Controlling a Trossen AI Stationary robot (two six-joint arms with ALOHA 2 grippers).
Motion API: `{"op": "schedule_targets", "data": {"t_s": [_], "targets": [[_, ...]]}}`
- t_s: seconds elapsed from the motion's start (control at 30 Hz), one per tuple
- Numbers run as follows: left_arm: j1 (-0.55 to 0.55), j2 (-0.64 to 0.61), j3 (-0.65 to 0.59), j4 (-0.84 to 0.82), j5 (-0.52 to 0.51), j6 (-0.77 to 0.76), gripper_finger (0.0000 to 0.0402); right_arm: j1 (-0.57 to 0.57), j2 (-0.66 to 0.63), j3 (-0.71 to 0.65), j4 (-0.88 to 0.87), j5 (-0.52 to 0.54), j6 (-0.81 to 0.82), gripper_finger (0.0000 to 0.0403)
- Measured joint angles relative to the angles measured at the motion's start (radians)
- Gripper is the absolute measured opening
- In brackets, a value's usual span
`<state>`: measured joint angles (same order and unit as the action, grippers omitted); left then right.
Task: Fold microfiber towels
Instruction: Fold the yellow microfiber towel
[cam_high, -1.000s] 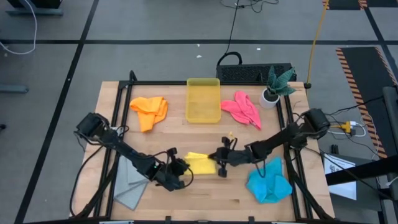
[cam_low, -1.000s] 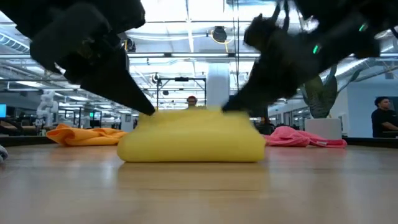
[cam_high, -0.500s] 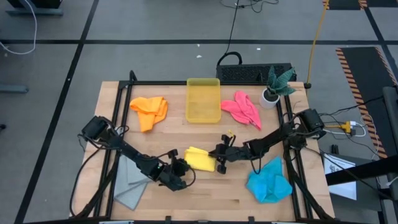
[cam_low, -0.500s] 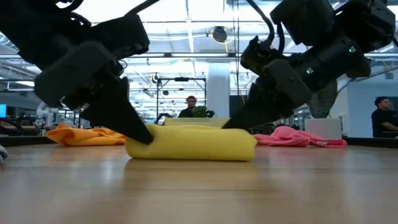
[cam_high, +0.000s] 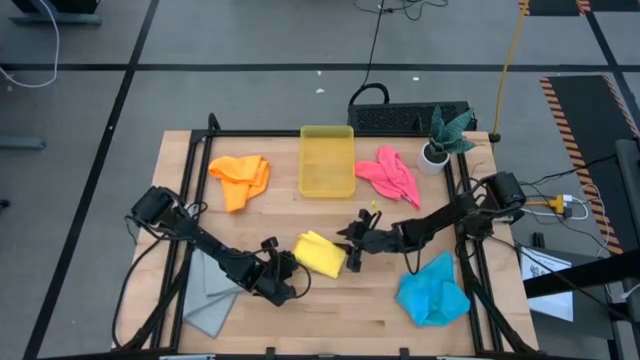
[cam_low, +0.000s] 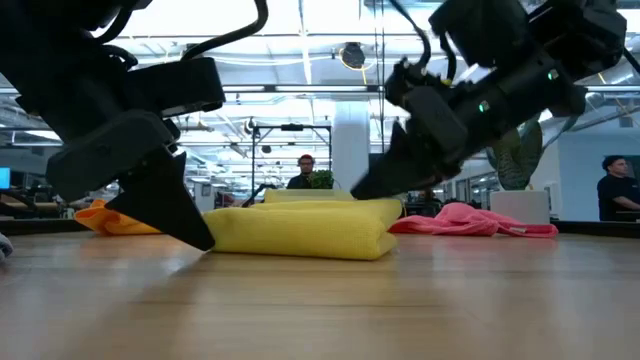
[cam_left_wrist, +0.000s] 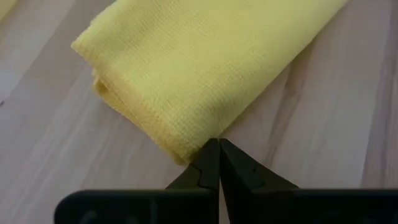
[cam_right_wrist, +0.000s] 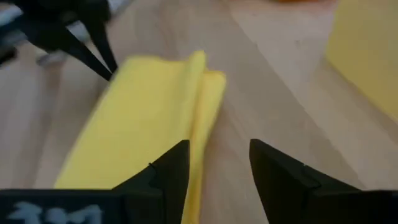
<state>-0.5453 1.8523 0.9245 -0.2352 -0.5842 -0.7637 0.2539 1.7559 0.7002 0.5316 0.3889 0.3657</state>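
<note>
- Since a sec ago: yellow towel (cam_high: 321, 254) has gone from a puffed-up mound to a flatter folded pad, shifted a bit toward the bin side; my right pincer (cam_high: 352, 243) has let go and spread, my left pincer (cam_high: 283, 272) has backed to the pad's corner.
- Left pincer: fingers pressed together, gripping nothing, tip touching the towel's near corner in the left wrist view.
- Right pincer: fingers apart, empty, just beside the pad's other end.
- Towel sits mid-surface (cam_high: 340, 310), between both pincers, near side of the yellow bin (cam_high: 327, 160).
- Handling, my guess: light, soft, limp, fuzzy so not slippery; layers will slump if lifted by one point. Best hold = pinch all layers at a corner or along the open edge.
- Long axis runs diagonally in the high view, from my left pincer toward the right one; rounded fold edge faces the low camera.
- Orange (cam_high: 240, 178), pink (cam_high: 391, 174), blue (cam_high: 432, 292) towels lie crumpled, unfolded yet; grey one lies flat, partly folded over.
</note>
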Motion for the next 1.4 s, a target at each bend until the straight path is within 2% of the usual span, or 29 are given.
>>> {"op": "schedule_targets", "data": {"t_s": [0.17,0.3,0.37,0.6,0.77,0.9,0.97,1.13,1.3,1.4], "targets": [[0.007,0.000,0.000,0.001,0.026,0.005,0.0009,0.002,0.033,-0.005,-0.022,-0.009,0.034,0.0145],[0.050,0.004,0.002,0.005,0.027,0.060,0.0005,0.020,0.042,-0.005,-0.052,-0.112,0.059,0.0134],[0.078,0.004,0.002,0.008,0.026,0.100,0.0003,0.043,0.038,-0.005,-0.069,-0.130,0.067,0.0130],[0.190,0.000,0.001,-0.042,-0.009,0.259,0.0013,0.102,-0.002,-0.005,-0.155,-0.100,0.056,0.0125],[0.242,-0.058,-0.001,-0.201,-0.014,0.225,0.0004,0.119,-0.104,-0.005,-0.316,-0.013,0.089,0.0125],[0.234,-0.120,-0.001,-0.200,-0.021,0.233,0.0012,0.150,-0.160,-0.006,-0.320,0.028,0.046,0.0125],[0.229,-0.141,0.001,-0.117,-0.004,0.292,0.0007,0.171,-0.177,-0.005,-0.309,0.027,0.007,0.0125],[0.236,-0.157,0.002,0.115,0.161,0.447,0.0007,0.214,-0.178,-0.026,-0.200,0.027,-0.077,0.0125],[0.274,-0.094,0.001,0.324,0.261,0.546,0.0003,0.213,-0.123,-0.100,0.037,0.021,-0.117,0.0125],[0.308,-0.035,0.003,0.439,0.312,0.561,0.0007,0.201,-0.110,-0.145,0.089,0.019,-0.123,0.0125]]}}
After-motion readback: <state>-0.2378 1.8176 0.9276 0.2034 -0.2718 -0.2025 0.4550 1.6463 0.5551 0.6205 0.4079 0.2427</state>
